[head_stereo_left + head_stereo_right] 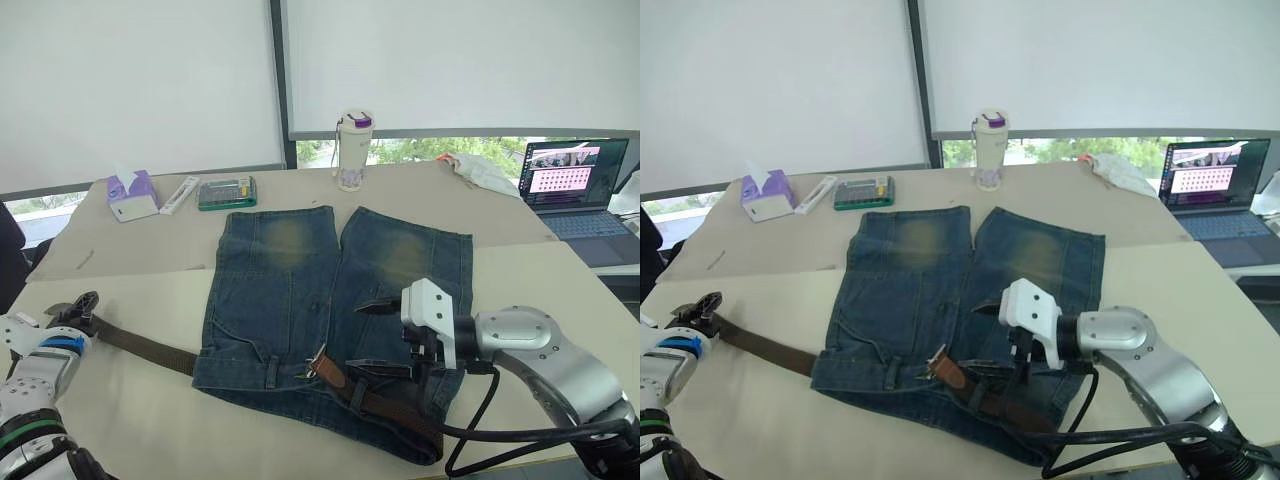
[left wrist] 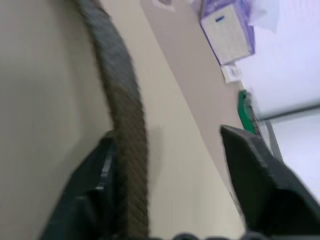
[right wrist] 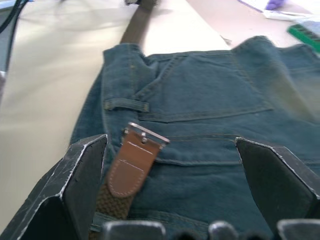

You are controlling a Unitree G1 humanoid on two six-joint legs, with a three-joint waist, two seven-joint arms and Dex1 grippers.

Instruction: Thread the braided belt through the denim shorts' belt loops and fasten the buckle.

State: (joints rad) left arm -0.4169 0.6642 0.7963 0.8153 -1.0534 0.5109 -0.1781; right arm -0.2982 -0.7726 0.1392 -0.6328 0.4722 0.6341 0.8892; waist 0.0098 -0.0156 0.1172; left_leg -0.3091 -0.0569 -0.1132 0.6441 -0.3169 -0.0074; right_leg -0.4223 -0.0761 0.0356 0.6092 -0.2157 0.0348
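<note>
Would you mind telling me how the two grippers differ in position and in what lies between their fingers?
The left gripper sits off the denim shorts on the table, the braided belt running beside one finger. The right gripper hovers over the shorts' waistband, the buckle between its fingers. Both are open.

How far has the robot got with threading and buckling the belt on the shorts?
Partly threaded: the belt enters the shorts at the robot's left and reappears mid-waistband, where the buckle lies unfastened. The open right gripper hovers over it; the open left gripper straddles the strap end. Fastening remains.
</note>
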